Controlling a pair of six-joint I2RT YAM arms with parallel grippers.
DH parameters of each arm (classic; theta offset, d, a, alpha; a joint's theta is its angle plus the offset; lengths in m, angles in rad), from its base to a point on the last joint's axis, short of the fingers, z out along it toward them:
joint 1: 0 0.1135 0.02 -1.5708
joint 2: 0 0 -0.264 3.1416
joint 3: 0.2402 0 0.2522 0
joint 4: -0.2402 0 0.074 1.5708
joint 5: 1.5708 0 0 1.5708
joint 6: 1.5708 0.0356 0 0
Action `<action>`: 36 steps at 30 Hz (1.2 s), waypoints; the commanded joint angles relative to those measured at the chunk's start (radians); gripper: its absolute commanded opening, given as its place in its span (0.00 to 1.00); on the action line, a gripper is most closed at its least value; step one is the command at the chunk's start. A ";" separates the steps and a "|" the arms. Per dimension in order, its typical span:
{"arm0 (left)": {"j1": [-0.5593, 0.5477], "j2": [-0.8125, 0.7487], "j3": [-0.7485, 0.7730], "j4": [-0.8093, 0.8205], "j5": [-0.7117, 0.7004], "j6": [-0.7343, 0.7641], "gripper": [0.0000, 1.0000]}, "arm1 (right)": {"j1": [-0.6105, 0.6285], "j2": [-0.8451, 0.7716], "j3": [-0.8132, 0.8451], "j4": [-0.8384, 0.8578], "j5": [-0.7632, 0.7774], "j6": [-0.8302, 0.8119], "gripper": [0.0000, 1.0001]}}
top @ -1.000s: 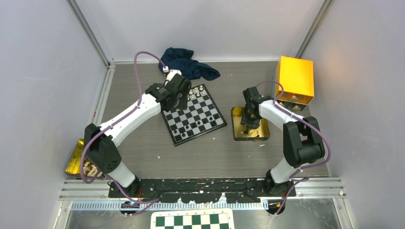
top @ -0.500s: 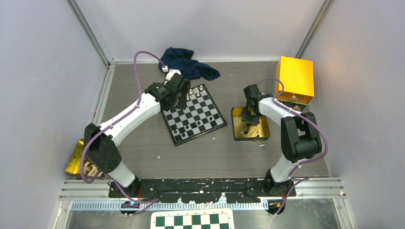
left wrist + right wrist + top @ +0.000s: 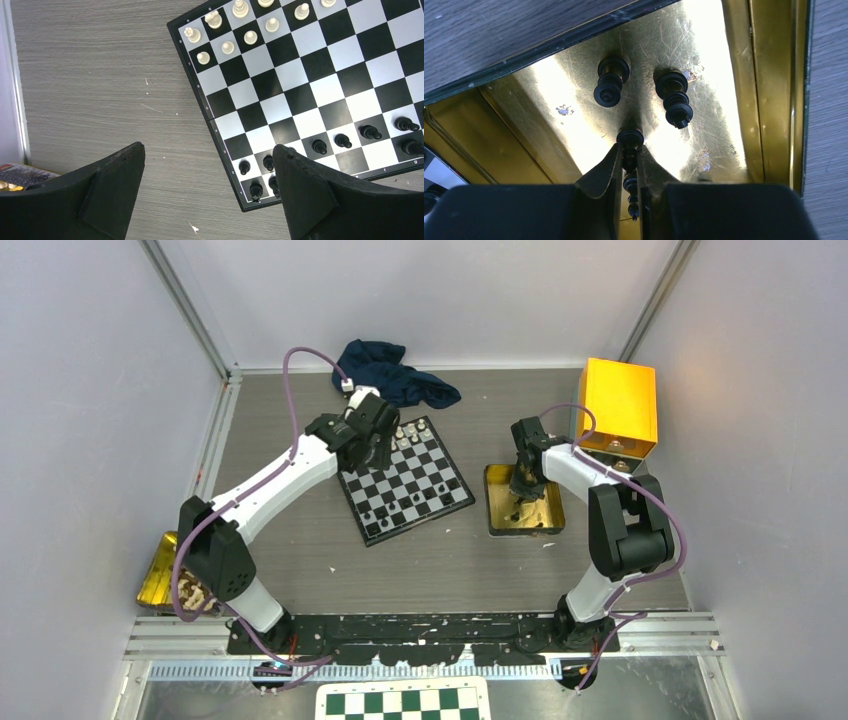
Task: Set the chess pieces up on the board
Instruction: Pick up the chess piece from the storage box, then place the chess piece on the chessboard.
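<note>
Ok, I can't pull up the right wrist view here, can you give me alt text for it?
The right gripper pinches a black piece between its fingers, low inside a gold tray. Two other pieces, also black, sit in the tray just beyond it, apart from each other. Grey table shows past the tray's rim.

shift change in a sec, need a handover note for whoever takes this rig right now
Left hand: open, empty, over the edge of the board.
Right hand: shut on a black piece in the gold tray.
Done: white pieces and some black pieces stand at opposite ends of the board.
Left: carry the held piece and the loose black pieces in the tray to the board.
</note>
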 commanded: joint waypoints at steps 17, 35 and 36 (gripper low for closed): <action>0.008 -0.015 0.038 0.028 -0.006 0.011 1.00 | 0.009 -0.079 0.095 -0.058 0.019 -0.017 0.01; 0.007 -0.146 -0.055 0.043 -0.013 -0.017 1.00 | 0.303 -0.057 0.325 -0.197 0.086 -0.022 0.01; 0.007 -0.158 -0.063 0.042 -0.016 -0.019 1.00 | 0.322 -0.050 0.336 -0.200 0.090 -0.020 0.01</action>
